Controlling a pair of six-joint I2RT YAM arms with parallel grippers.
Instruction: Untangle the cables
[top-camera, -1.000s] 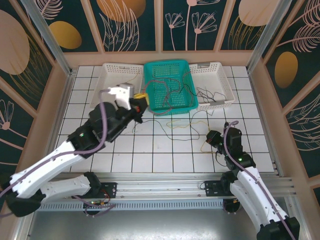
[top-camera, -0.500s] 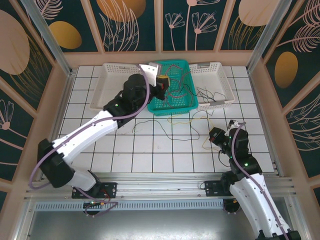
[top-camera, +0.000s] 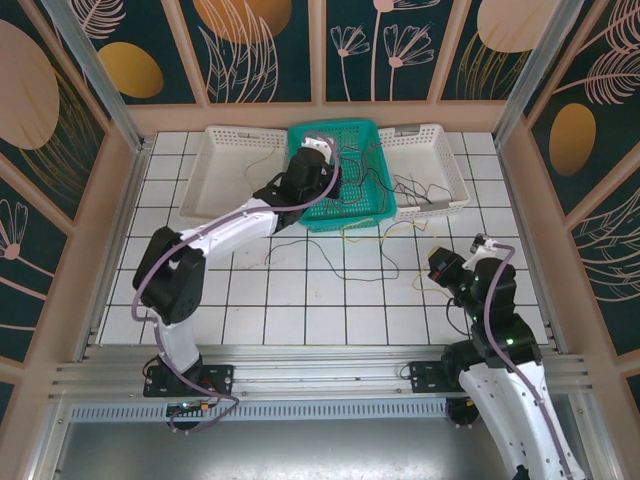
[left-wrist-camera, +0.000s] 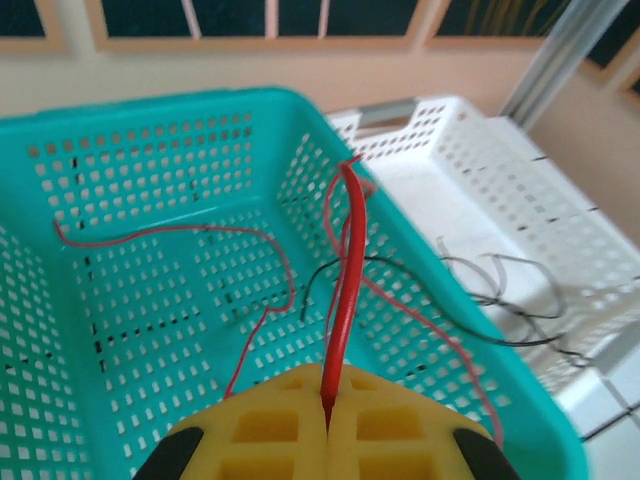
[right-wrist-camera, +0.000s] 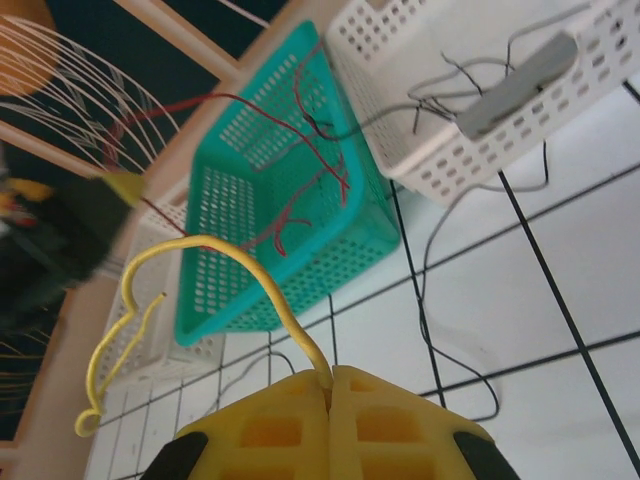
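A thin red cable (left-wrist-camera: 345, 250) rises in a gentle bend from the closed left pincer (left-wrist-camera: 327, 415), above a teal basket (left-wrist-camera: 120, 140). A second red cable (left-wrist-camera: 180, 232) winds limply across the basket floor, near a short black cable (left-wrist-camera: 335, 268). A yellow cable (right-wrist-camera: 230, 255) arcs out of the closed right pincer (right-wrist-camera: 330, 385) in a wide loop with a curled end. Seen from above, it stretches over the tiled worktop (top-camera: 250, 300) toward the teal basket. Thin dark cables (top-camera: 415, 187) lie tangled in the white basket (top-camera: 455, 175) on the right. A long black cable (top-camera: 345, 268) wanders loosely over the tiles in front of the baskets.
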